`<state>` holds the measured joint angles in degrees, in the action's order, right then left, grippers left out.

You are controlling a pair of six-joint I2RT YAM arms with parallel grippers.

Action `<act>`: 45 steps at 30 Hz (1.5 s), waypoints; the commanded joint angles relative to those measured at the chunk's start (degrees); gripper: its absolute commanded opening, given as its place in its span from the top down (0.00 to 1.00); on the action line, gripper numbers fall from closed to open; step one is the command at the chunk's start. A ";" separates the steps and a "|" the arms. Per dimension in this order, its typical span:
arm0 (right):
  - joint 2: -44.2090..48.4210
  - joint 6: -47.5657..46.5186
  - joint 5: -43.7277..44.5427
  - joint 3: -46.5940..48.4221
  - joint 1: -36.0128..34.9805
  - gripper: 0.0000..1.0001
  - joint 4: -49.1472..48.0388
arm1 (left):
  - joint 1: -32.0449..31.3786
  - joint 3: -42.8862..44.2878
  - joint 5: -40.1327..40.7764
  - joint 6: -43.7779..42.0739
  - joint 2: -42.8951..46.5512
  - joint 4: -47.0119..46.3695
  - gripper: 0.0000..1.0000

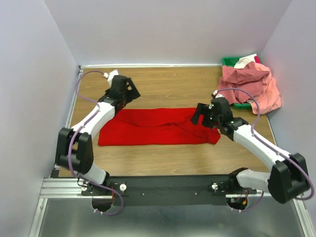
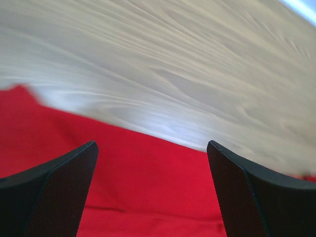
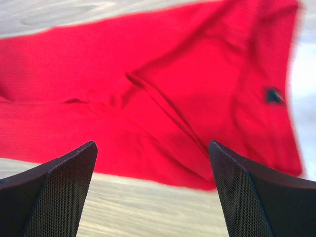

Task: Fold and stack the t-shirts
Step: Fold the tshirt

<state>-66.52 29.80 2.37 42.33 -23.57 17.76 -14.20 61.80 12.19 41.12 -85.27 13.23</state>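
A bright red t-shirt (image 1: 158,127) lies folded into a long flat strip across the middle of the wooden table. My left gripper (image 1: 120,96) is open and empty above the strip's far left edge; the left wrist view shows red cloth (image 2: 148,187) under its spread fingers (image 2: 64,187). My right gripper (image 1: 203,114) is open and empty above the strip's right end; the right wrist view shows the wrinkled red shirt (image 3: 163,89) with a small dark tag (image 3: 273,95). Salmon pink t-shirts (image 1: 249,85) are heaped at the back right.
A green plastic bin (image 1: 236,63) stands at the back right corner, mostly covered by the pink heap, with a white cloth (image 1: 245,61) on top. Pale walls close in the table (image 1: 168,84) on three sides.
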 commanded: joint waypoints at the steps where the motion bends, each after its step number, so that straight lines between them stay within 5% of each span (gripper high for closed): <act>1: -9.73 1.05 -7.11 4.16 -0.33 0.00 -6.50 | -3.73 4.90 -6.74 -0.96 -8.39 -0.58 0.01; 12: -27.95 6.05 0.87 9.53 -0.25 0.00 -8.27 | -6.37 2.72 -4.54 -2.35 -16.85 -0.40 0.02; 22: -30.77 7.11 0.27 5.58 -0.25 0.00 -9.15 | -6.02 2.71 0.63 -2.72 -20.28 2.49 0.02; 45: -28.32 9.31 1.50 2.94 -0.25 0.00 -9.15 | 8.66 -16.10 12.60 8.00 2.56 11.46 0.02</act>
<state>-93.84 38.13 2.55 48.49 -23.57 2.90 -6.04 46.52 19.99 44.93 -85.80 21.23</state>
